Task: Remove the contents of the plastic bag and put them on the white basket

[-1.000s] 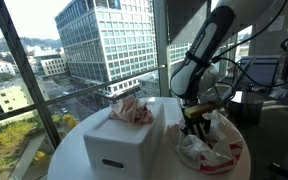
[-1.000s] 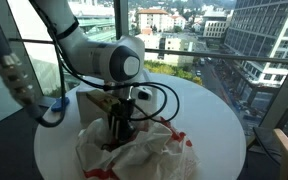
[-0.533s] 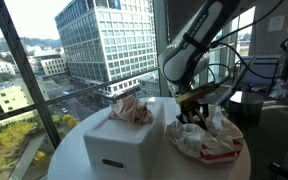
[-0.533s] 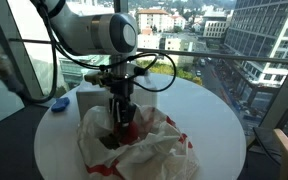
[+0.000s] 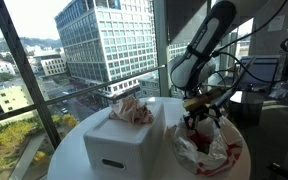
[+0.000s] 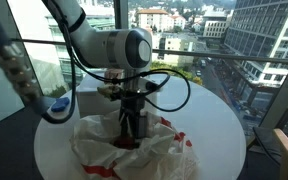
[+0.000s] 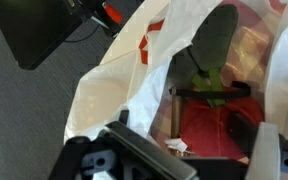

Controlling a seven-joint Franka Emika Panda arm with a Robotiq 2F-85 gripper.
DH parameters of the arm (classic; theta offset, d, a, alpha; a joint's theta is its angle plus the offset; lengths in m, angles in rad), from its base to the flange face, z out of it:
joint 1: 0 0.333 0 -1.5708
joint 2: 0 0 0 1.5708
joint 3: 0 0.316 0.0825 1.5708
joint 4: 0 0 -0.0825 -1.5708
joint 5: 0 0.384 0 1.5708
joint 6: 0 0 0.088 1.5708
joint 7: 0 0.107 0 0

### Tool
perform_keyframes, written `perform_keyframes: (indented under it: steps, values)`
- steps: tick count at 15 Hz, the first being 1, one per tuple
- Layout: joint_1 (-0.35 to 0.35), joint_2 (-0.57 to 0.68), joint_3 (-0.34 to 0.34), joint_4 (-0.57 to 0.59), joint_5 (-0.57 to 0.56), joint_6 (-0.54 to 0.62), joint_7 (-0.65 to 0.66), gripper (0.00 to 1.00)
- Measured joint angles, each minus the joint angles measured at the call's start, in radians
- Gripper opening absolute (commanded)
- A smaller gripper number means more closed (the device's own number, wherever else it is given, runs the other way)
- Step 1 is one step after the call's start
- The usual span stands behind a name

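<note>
- While the claw [image 5: 202,118] hangs point-down in the mouth of the plastic bag [image 5: 210,152], the wrist view shows its fingers spread wide, one at each lower corner, with nothing clamped between them.
- Straight ahead of the claw, inside the opened bag, lies a red packet [image 7: 212,125]. It sits between the two finger lines, close under the tips.
- Beyond the packet is a dark green item [image 7: 215,45], deeper in the bag, its long axis running away from the claw. What it is cannot be told.
- Loose white film rises on both sides of the packet and could be pinched along with it.
- Beside the bag on the round desk [image 5: 72,150] stands the white basket [image 5: 117,140], with crumpled wrapping [image 5: 132,108] on top. Judged from this, the carry runs sideways across the desk after a straight lift.
</note>
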Motion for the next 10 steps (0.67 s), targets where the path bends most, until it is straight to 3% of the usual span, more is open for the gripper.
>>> perform_keyframes:
  steps: [7, 8, 10]
  values:
    - [-0.004, 0.014, 0.024, -0.045, 0.068, 0.238, -0.016, 1.00]
    - [-0.002, 0.017, 0.026, -0.050, 0.076, 0.253, -0.018, 0.75]
    - [-0.002, 0.025, 0.024, -0.060, 0.082, 0.271, -0.020, 0.68]
